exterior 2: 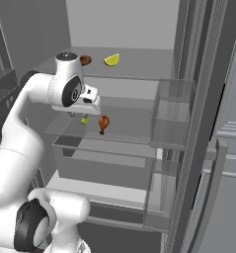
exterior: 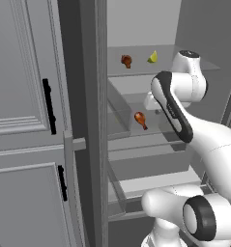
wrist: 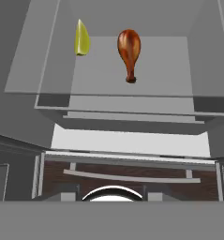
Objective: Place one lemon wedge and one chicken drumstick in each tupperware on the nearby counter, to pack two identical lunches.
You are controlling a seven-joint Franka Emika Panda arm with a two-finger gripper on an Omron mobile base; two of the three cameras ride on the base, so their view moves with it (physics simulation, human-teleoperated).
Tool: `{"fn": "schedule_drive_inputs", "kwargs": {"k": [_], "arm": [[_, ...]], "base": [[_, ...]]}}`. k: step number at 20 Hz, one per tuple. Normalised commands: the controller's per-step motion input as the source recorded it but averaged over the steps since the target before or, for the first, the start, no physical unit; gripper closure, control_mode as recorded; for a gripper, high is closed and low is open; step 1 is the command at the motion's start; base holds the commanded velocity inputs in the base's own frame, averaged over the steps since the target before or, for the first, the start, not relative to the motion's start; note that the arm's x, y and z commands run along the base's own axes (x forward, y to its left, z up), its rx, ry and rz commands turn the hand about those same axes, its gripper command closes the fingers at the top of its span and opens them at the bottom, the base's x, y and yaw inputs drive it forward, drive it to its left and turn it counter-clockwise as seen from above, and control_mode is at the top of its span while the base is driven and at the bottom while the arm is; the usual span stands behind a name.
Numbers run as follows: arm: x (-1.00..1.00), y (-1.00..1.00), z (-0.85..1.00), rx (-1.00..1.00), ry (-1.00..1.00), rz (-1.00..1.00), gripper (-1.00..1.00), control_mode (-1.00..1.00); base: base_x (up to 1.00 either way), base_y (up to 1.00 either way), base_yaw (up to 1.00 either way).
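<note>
A: Where's the food?
B: Fridge, middle glass shelf: chicken drumstick beside a lemon wedge, wedge to its left. More of both on the shelf above.
A: Pointing?
B: Drumstick's long axis runs front-to-back, bone end nearer.
A: End effector?
B: Over that shelf; grip state unclear

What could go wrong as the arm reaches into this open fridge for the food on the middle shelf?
1. The lemon wedge lies close beside the chicken drumstick on the glass shelf; going for one might nudge the other.
2. The arm works among shelves and the clear door bin, so a wide swing might strike them.
3. The drumstick is rounded and might slip from the grip.
</note>
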Motion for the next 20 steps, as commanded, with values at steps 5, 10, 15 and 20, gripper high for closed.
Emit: {"fn": "schedule_drive_inputs", "kwargs": {"k": [5,10,15,20], "arm": [[-0.02,0.0,-0.21,-0.05,0.01,0.0,-1.0,-1.0],[0.0,0.0,-0.49,-0.1,0.02,0.0,-1.0,-1.0],[0.04,0.0,-0.76,-0.1,0.03,0.0,-1.0,-1.0],[0.36,0.0,-1.0,-0.02,-0.08,0.0,-1.0,-1.0]], "base": [[0.0,0.0,0.0],[0.0,0.0,0.0],[0.0,0.0,0.0],[0.0,0.0,0.0]]}}
